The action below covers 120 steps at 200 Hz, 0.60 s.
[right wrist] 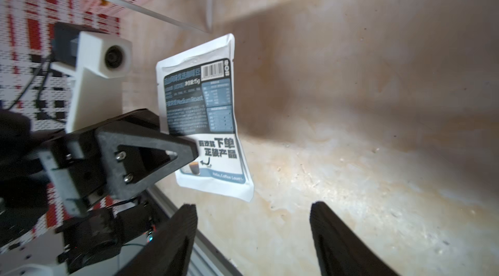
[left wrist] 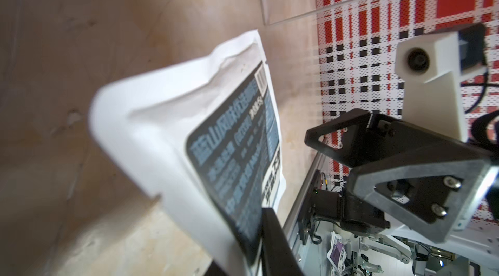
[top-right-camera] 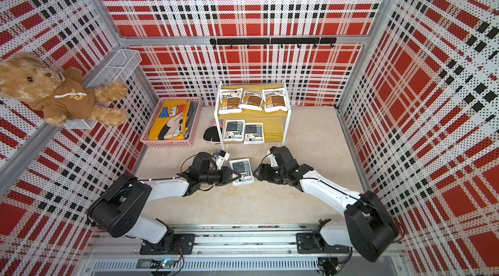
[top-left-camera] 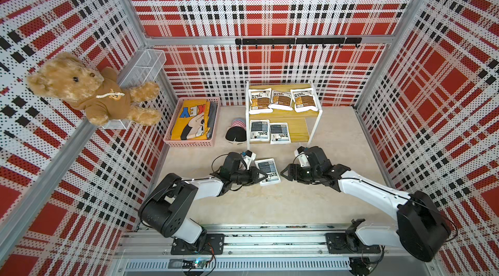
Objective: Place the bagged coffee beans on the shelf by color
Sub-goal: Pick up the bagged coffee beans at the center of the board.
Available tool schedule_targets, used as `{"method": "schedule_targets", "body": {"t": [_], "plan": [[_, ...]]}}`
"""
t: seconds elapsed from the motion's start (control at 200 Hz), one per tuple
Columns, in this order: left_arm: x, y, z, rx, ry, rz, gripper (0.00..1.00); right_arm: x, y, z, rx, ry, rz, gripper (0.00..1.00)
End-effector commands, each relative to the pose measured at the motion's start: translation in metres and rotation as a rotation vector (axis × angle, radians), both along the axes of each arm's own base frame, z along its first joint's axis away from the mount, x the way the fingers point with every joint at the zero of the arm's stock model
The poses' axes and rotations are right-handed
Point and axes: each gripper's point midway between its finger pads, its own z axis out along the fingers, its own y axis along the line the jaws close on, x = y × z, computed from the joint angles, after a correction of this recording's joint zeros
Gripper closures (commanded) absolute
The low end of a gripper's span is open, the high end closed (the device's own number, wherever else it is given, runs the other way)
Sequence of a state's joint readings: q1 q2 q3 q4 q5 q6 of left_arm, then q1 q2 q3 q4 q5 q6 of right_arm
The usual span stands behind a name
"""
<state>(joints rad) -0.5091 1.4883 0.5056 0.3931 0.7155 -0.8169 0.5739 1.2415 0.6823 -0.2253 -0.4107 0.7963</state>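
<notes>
A grey-labelled pouch (top-left-camera: 267,170) of coffee beans is gripped at its near side edge by the left gripper (top-left-camera: 261,175), whose jaws are closed tightly on it. In the left wrist view the white wrapper is seen pinched beside a black finger (left wrist: 274,239). The pouch is located over the open table (top-left-camera: 270,207) in front of the shelf (top-left-camera: 299,129), between the two grippers. It appears tilted up with a shadow beneath it, though it cannot be told whether its far edge is resting on the table. The right gripper (right wrist: 251,215) is held just beside the pouch's opposite edge with its jaws spread apart and nothing between them. No contact with the pouch is seen. On the upper board of the shelf, three brown-labelled pouches (top-left-camera: 281,100) are laid side by side in a row. On the lower board, two other grey-labelled pouches (top-left-camera: 269,131) are laid next to each other at its left end, and the rest of that board is bare. A dark cap (top-left-camera: 236,134) is seen on the table just left of the shelf. Beyond the cap a pink basket (top-left-camera: 189,143) is set, in which a folded yellow cloth (top-left-camera: 189,119) is kept.
</notes>
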Motion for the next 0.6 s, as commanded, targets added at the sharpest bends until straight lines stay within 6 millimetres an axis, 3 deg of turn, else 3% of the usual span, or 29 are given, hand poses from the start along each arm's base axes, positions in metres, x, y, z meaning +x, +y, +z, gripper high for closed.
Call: {"method": "schedule_targets", "body": {"t": [0.0, 0.165, 0.301, 0.596], "plan": [[-0.001, -0.004, 0.034, -0.08, -0.016, -0.014, 0.83, -0.01, 0.004, 0.028, 0.149, -0.017, 0.044, 0.28], [-0.007, -0.008, 0.084, -0.173, -0.075, -0.028, 0.82, -0.025, 0.0, 0.072, 0.263, -0.076, 0.08, 0.28], [-0.012, -0.01, 0.11, -0.222, -0.099, -0.038, 0.82, -0.032, 0.001, 0.091, 0.319, -0.109, 0.099, 0.3], [-0.013, -0.016, 0.129, -0.209, -0.135, -0.054, 0.82, -0.034, 0.017, 0.106, 0.391, -0.121, 0.165, 0.34]]}}
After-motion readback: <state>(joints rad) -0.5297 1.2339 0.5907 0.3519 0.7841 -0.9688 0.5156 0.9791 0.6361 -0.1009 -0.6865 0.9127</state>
